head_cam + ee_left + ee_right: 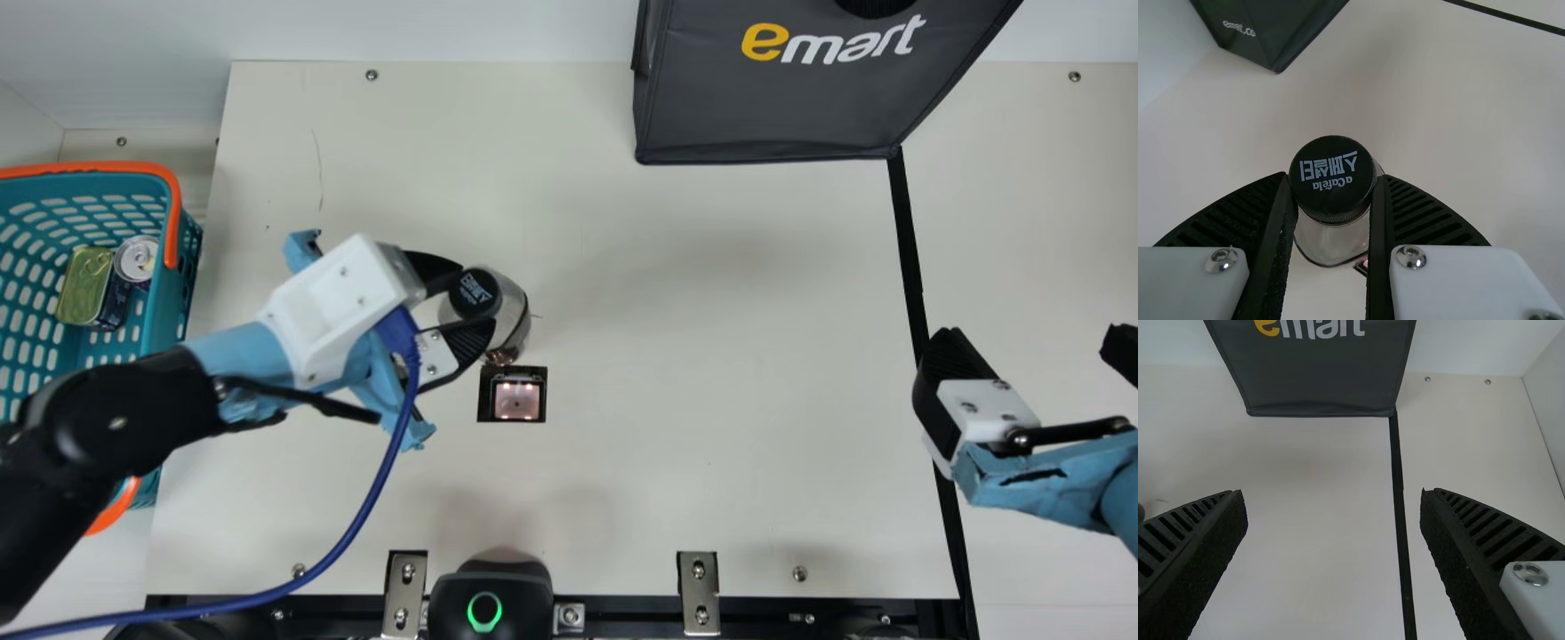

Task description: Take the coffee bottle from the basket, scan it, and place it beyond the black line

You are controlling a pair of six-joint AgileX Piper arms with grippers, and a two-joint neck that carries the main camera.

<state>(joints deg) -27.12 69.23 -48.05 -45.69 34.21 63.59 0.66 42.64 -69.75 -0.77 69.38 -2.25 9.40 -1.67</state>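
Observation:
In the main view my left gripper (477, 296) is shut on the coffee bottle (514, 313), its fingers on either side of the black cap. The bottle is just beyond the square scanner window (516, 399). The left wrist view shows the gripper (1334, 177) with the clear bottle body (1328, 244) below the cap. My right gripper (1031, 340) stands open over the black line (909, 258) at the right. In the right wrist view that gripper (1331, 495) has nothing between its fingers, and the line (1400, 510) runs beneath them.
A teal basket (169, 307) with an orange handle stands at the left, holding a green-topped tin (84, 286) and a can (138, 259). A dark grey bag (765, 107) stands at the back, its corner at the line's far end. A black device (489, 591) sits at the front edge.

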